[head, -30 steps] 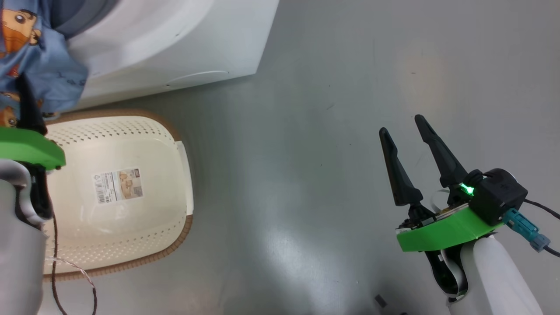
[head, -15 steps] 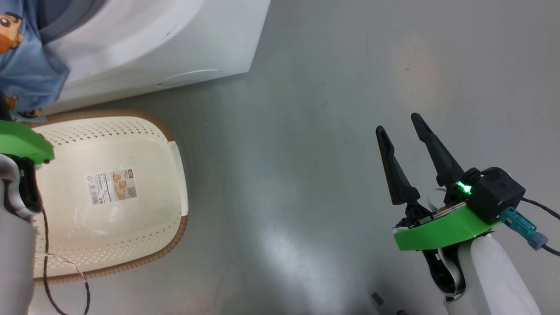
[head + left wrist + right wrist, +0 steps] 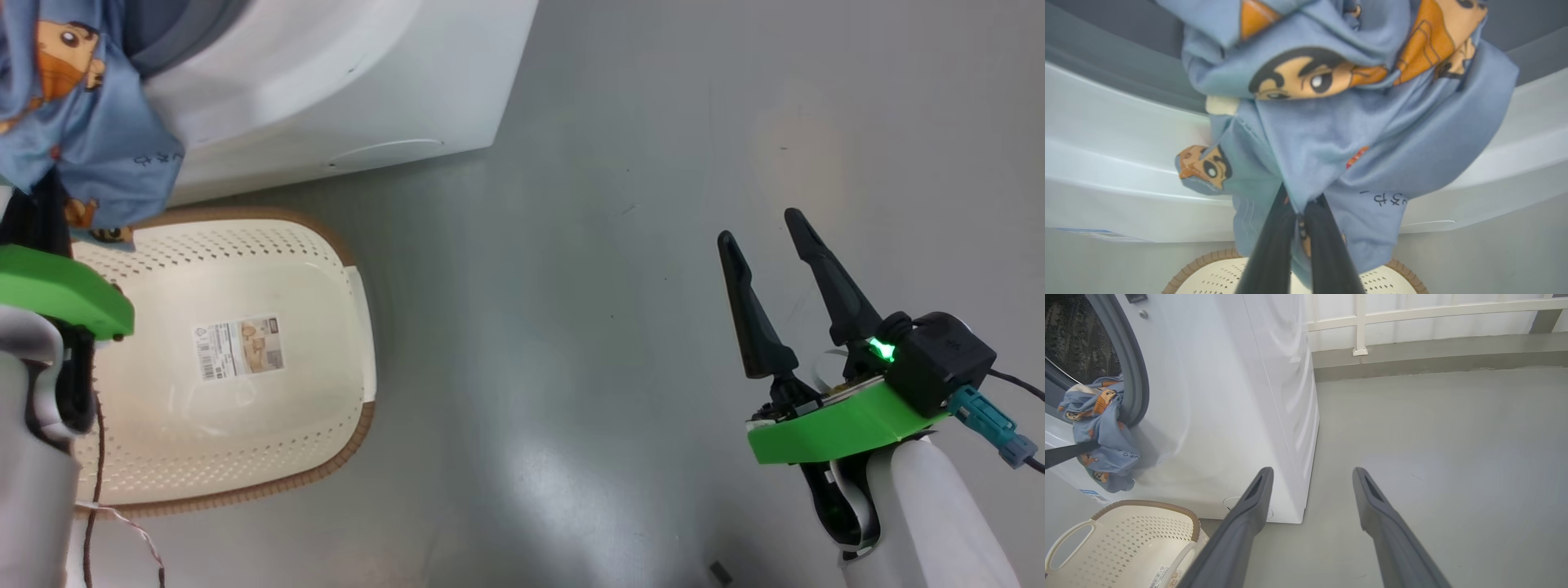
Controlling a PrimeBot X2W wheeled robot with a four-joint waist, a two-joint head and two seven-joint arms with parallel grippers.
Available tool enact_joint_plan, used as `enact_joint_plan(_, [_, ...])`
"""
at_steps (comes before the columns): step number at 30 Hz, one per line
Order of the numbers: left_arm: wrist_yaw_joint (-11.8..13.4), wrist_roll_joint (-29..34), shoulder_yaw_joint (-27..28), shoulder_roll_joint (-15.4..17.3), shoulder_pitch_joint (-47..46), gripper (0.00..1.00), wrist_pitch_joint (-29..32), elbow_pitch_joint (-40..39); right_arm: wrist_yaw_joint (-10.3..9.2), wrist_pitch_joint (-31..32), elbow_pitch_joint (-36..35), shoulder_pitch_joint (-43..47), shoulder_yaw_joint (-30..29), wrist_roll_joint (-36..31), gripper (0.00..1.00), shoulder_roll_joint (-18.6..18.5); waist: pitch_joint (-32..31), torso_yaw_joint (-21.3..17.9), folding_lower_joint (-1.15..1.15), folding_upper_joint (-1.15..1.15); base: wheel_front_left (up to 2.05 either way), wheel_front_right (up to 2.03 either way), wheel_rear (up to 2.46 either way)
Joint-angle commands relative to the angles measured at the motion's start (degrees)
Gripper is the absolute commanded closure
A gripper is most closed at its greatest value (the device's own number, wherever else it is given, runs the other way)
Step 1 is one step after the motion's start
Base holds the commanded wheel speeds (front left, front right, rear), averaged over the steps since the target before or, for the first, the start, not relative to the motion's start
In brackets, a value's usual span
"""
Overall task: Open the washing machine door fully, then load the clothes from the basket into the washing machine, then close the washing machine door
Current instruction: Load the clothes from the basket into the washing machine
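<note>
One cloth (image 3: 1331, 134): blue printed, pinched in your left gripper (image 3: 1301, 208) at washing machine (image 3: 326, 82) mouth's lower edge, over basket (image 3: 269, 441).
Basket: looks emptied.
Right gripper (image 3: 759, 225): wide, idle.
Remaining: you push cloth in, close door.

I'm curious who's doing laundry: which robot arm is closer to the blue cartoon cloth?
Left. The left end effector is shut on the blue cloth at the washing machine opening; the right end effector is open above the floor, well apart.

1 washing machine (image 3: 1229, 396); 1 basket (image 3: 204, 482); 1 bundle clothes (image 3: 1331, 134); 1 left hand (image 3: 1300, 200); 1 right hand (image 3: 761, 229)
</note>
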Motion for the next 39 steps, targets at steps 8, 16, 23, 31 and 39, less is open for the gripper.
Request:
enact_joint_plan(8, [2.72, -1.54, 2.32, 7.3, 6.02, 1.0, 9.68, -21.49, 0.36, -0.68, -1.69, 1.84, 0.95, -0.45, 0.0, -0.09, -0.75, 1.19, 0.0, 0.0, 0.0, 0.0, 0.0])
enact_joint_plan(16, [6.25, -1.4, 5.04, 12.8, 5.77, 1.0, 17.22, -36.41, 0.36, -0.68, -1.64, 1.17, 1.51, -0.06, 0.0, 0.28, -0.51, 0.11, 0.0, 0.0, 0.0, 0.0, 0.0])
enact_joint_plan(23, [7.04, -0.43, 6.29, 15.81, -1.04, 1.0, 20.15, -35.12, 0.36, -0.68, -1.5, 0.17, 2.51, 0.54, 0.0, 0.77, 0.55, -1.76, 0.0, 0.0, 0.0, 0.0, 0.0])
enact_joint_plan(31, [6.57, 0.12, 6.28, 16.97, -11.74, 1.0, 21.37, -24.75, 0.36, -0.68, -1.42, -1.1, 4.09, 1.31, 0.0, 1.11, 2.66, -4.12, 0.0, 0.0, 0.0, 0.0, 0.0])
enact_joint_plan(39, [6.25, 3.5, 5.48, 17.42, -21.63, 1.0, 15.98, -14.09, 0.36, -0.68, -1.35, -2.48, 5.66, 2.02, 0.0, 1.44, 5.1, -6.94, 0.0, 0.0, 0.0, 0.0, 0.0])
